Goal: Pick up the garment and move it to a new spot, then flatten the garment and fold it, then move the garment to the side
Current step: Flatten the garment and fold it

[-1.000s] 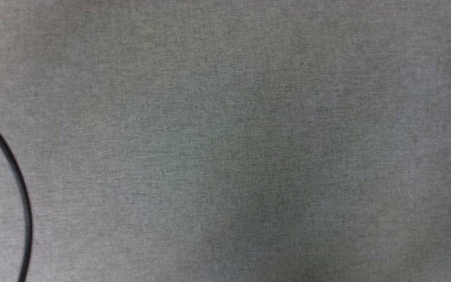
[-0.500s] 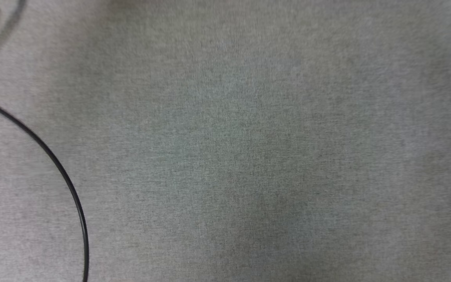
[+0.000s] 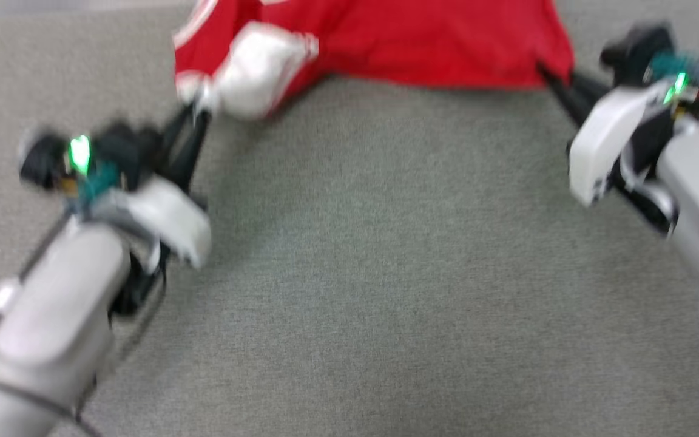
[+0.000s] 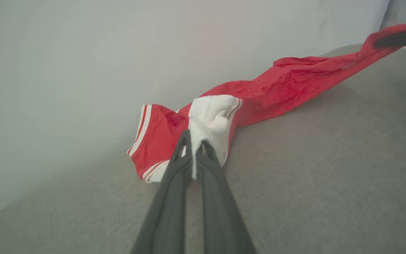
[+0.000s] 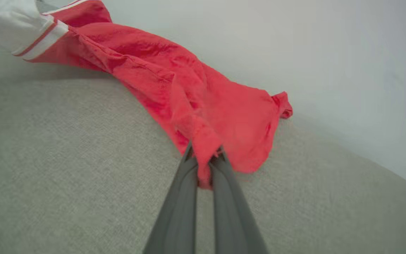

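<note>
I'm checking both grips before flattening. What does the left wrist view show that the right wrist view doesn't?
Left wrist view: the left gripper shut on the garment's white sleeve, with the right gripper pinching its far red end. Right wrist view: the right gripper's own fingers shut on a bunched red edge. Both: the garment stretched over the grey fabric surface, pale wall behind.

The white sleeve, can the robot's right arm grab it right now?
Probably not. The right gripper is shut on a red corner of the garment, far across from the white sleeve, and the left gripper pinches that sleeve.
</note>
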### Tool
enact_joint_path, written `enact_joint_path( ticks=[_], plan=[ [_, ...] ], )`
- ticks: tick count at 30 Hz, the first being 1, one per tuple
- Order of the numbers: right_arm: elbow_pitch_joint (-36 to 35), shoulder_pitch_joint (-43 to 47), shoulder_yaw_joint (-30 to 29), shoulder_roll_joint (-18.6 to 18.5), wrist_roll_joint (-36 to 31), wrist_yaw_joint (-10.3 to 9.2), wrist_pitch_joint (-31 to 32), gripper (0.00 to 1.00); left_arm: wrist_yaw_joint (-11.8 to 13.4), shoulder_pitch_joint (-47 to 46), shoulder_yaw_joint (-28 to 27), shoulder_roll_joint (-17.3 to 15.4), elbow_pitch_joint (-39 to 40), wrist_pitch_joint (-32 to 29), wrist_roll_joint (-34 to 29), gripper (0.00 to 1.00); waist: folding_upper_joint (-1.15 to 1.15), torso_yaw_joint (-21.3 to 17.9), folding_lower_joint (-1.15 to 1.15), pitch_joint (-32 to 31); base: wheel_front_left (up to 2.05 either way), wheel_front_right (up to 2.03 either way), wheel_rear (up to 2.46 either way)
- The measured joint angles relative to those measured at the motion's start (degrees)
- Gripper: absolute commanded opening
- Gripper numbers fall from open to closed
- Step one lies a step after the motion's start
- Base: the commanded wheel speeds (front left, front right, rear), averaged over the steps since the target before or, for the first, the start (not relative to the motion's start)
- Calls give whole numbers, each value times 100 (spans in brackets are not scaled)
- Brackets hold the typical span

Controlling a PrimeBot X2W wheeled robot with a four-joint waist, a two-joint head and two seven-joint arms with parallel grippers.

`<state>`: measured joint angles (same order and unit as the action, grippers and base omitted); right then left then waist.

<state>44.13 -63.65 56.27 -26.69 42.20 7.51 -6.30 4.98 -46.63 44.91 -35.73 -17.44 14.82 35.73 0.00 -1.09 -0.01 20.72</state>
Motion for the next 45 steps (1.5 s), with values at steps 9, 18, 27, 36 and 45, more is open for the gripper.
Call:
enact_joint_path(
  ticks=[9,18,27,36,45],
  plan=[
    [-563,1533,422,-477,472,0,-285,0,983,2622,-36,-468,1380,7,689,0,0,-115,-1,-816,0,0,0],
    [-1115,3364,171,-1157,1024,0,-479,0,1691,4625,-46,-565,2215,13,1172,0,0,-93,-1,-1508,0,0,0],
    [-1644,4912,-397,-1443,1067,0,-477,0,1920,6055,-89,-370,2525,24,1338,0,0,-112,-1,-2016,0,0,0],
    [-2220,5359,-1325,-1427,675,0,-34,0,1552,5737,-232,-403,2332,24,970,0,0,-67,-1,-1919,0,0,0],
    [-2913,5186,-2337,-1196,133,0,503,0,1210,4298,-360,-664,2250,-282,442,0,0,-143,0,-1495,0,0,0]
  ],
)
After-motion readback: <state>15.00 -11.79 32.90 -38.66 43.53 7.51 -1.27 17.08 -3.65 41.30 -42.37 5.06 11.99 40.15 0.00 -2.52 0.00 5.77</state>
